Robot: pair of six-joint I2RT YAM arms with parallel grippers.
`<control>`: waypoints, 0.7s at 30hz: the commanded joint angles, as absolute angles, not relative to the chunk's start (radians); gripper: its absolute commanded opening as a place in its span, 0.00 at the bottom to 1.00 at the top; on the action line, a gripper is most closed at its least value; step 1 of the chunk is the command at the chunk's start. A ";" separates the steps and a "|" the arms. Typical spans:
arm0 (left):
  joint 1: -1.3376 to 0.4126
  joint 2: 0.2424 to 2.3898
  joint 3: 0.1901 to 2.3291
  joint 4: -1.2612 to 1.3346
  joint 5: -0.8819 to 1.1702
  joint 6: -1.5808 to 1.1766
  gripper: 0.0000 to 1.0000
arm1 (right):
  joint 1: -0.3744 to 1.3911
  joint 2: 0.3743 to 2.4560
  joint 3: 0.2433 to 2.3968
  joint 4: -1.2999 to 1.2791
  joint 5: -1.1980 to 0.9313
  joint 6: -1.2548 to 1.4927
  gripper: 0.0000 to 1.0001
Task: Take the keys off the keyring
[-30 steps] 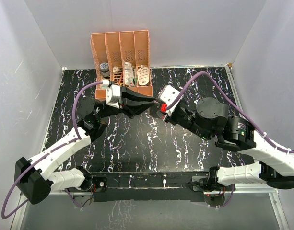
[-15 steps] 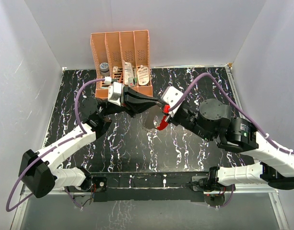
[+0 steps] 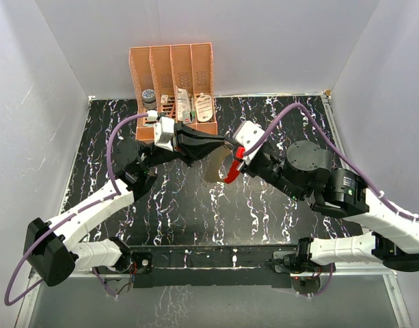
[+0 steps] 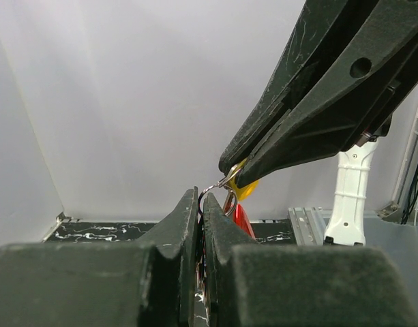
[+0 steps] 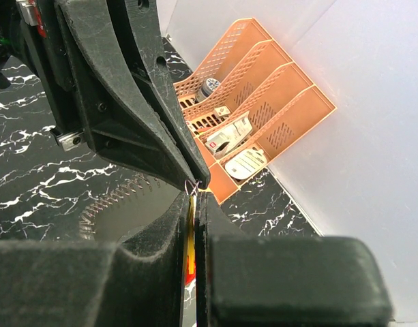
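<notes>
Both grippers meet in mid-air above the black marbled table. My left gripper is shut on the thin wire keyring; in the left wrist view its fingertips pinch the wire. My right gripper is shut on a small yellow-gold key, which shows as a yellow strip between its fingers in the right wrist view. The key is joined to the ring at the fingertips. The red-and-white tag hangs below the two grippers, red side showing. A blurred brownish shape sits beside it.
An orange divided rack holding several small items stands at the back of the table, just behind the left gripper; it also shows in the right wrist view. White walls enclose the table on three sides.
Both grippers have barely moved and stayed joined at the ring. The red tag, tucked up at the fingertips a second ago, now hangs down below them.
</notes>
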State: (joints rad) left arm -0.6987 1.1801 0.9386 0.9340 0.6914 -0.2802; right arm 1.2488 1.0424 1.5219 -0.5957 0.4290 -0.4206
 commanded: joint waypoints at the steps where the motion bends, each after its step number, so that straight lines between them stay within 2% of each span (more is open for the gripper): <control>1: -0.689 1.153 0.971 0.945 0.634 -0.258 0.00 | 1.253 1.007 1.525 -0.509 0.446 -0.418 0.00; 21: -0.689 1.218 0.969 1.185 0.599 -0.405 0.00 | 1.253 0.958 1.468 -0.492 0.445 -0.396 0.00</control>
